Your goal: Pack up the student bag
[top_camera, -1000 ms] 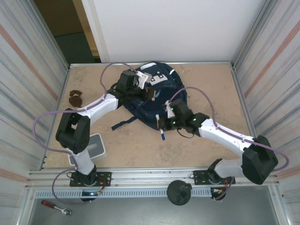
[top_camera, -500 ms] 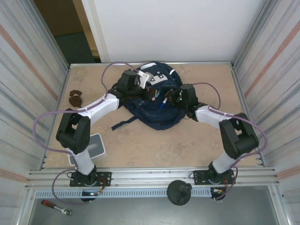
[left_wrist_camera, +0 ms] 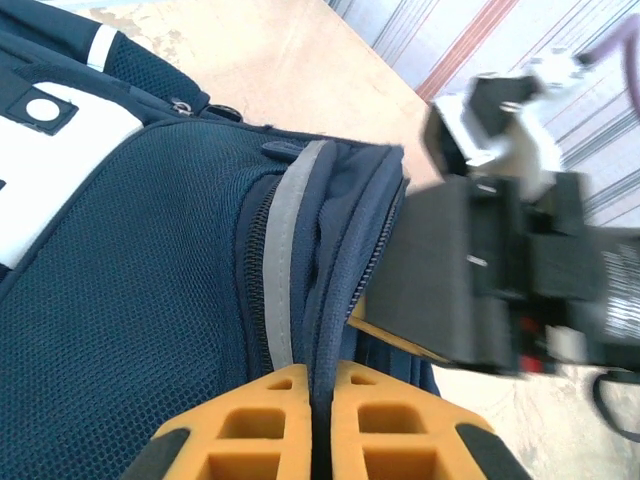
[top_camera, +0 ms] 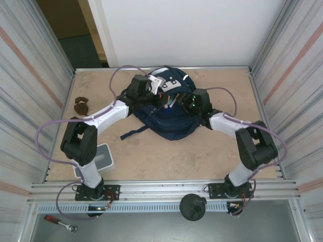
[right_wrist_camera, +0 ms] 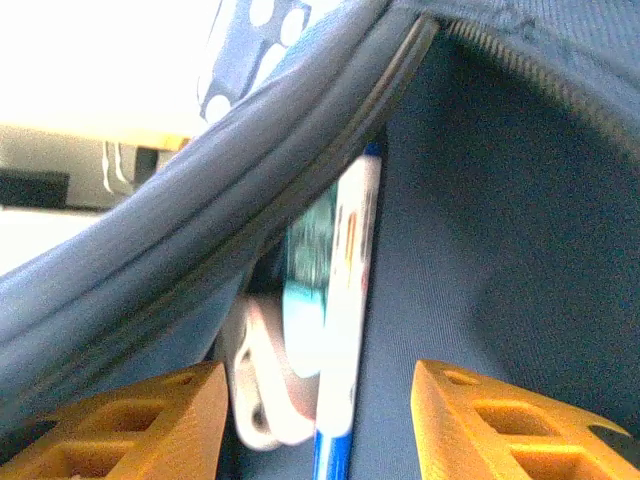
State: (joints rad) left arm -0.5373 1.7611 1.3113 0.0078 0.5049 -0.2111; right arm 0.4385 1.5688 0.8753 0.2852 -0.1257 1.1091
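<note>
Right wrist: right gripper [right_wrist_camera: 318, 400] jaws stand well apart and hold nothing. A white-and-blue pen [right_wrist_camera: 345, 290] lies between them, touching neither as far as I can tell, inside the bag [right_wrist_camera: 500, 200] just under the zip rim. There is a white loop [right_wrist_camera: 255, 390] beside the pen, too blurred to name.

Left wrist: left gripper [left_wrist_camera: 320, 400] is clamped tight on the bag's zip edge by the grey stripe [left_wrist_camera: 285, 250], holding the mouth up.

Top view: the bag lies at the far centre of the table [top_camera: 151, 161]. The left gripper is at its opening from the left, the right from the right.

Handling, my read:
- Soft, floppy fabric with no frame. The mouth likely collapses if let go, so one arm pins it while the other loads.
- Best holds are the zip rim or trim, where the cloth is doubled.
- The mesh looks grippy, not slippery.
- Not fragile, and probably light while nearly empty.

Writing: none legible. The white patch [left_wrist_camera: 50, 150] carries a dark square with a round white dot, the pen print is blurred, and the dotted cloth [right_wrist_camera: 240, 40] at the far edge is plain.
</note>
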